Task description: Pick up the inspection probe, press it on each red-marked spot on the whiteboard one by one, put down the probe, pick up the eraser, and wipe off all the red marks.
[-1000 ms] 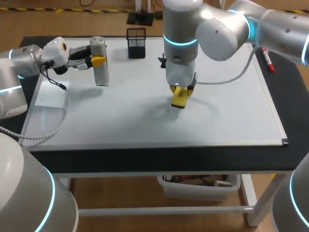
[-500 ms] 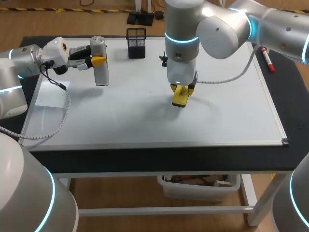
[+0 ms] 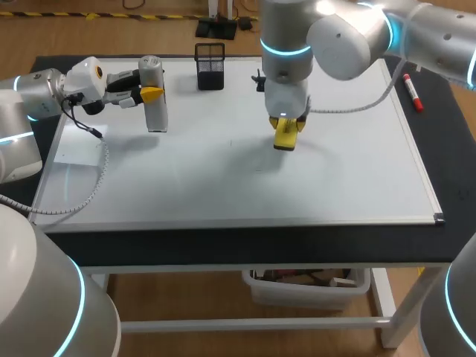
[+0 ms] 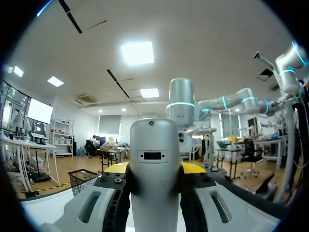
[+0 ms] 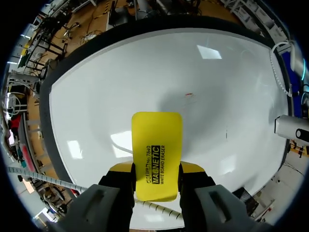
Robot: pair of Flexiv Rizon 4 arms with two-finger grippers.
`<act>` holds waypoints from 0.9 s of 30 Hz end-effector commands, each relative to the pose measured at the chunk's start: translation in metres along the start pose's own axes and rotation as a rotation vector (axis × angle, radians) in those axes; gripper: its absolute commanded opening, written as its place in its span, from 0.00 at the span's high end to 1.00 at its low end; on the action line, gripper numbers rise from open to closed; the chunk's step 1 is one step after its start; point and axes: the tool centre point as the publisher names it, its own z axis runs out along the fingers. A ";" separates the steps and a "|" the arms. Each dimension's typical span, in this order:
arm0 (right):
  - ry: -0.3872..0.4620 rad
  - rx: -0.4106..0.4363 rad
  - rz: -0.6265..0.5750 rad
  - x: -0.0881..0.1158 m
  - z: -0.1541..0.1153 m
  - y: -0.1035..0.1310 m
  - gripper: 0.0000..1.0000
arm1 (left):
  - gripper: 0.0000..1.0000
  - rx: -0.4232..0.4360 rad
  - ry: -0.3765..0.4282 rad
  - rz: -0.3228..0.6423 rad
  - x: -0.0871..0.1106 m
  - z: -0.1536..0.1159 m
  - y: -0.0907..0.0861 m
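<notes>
Right gripper pinches the yellow rectangular magnetic eraser by its long sides and holds it face down over the white-surfaced whiteboard. A small faint red mark lies just ahead of it. To wipe well, lower the eraser flat, press evenly, and sweep fully across the mark. Left gripper clamps the grey cylindrical inspection probe, upright near the board's far left corner.

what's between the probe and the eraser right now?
Head view: just bare whiteboard between the probe and the eraser, save one tiny dark tick. The black mesh basket stands further back, off that line.
</notes>
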 end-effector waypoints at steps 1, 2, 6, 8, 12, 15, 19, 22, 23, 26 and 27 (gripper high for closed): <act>-0.015 -0.023 -0.030 0.002 0.002 -0.028 1.00 | 1.00 0.001 0.004 -0.001 -0.001 -0.001 -0.001; -0.014 -0.021 -0.034 0.002 0.003 -0.034 1.00 | 1.00 0.001 0.004 -0.001 -0.001 -0.001 -0.001; -0.009 -0.029 -0.086 -0.002 0.006 -0.061 1.00 | 1.00 0.001 0.004 -0.001 -0.001 -0.001 -0.001; -0.022 -0.033 -0.106 -0.005 0.008 -0.074 1.00 | 1.00 0.001 0.004 -0.001 -0.001 -0.001 -0.001; -0.019 -0.043 -0.126 -0.011 0.014 -0.104 1.00 | 1.00 0.001 0.004 -0.001 -0.001 -0.001 -0.001; -0.014 -0.043 -0.144 -0.017 0.015 -0.124 1.00 | 1.00 0.001 0.004 -0.001 -0.001 -0.001 -0.001; -0.012 -0.043 -0.163 -0.028 0.015 -0.147 1.00 | 1.00 0.001 0.004 -0.001 -0.001 -0.001 -0.001; -0.019 -0.044 -0.173 -0.036 0.015 -0.162 1.00 | 1.00 0.001 0.004 -0.001 -0.001 -0.001 -0.001; -0.019 -0.047 -0.176 -0.040 0.016 -0.165 1.00 | 1.00 0.001 0.004 -0.001 -0.001 -0.001 -0.001; -0.017 -0.059 -0.182 -0.049 0.018 -0.177 1.00 | 1.00 0.001 0.004 -0.001 -0.001 -0.001 -0.001; -0.029 -0.061 -0.184 -0.052 0.019 -0.180 1.00 | 1.00 0.001 0.004 -0.001 -0.001 -0.001 -0.001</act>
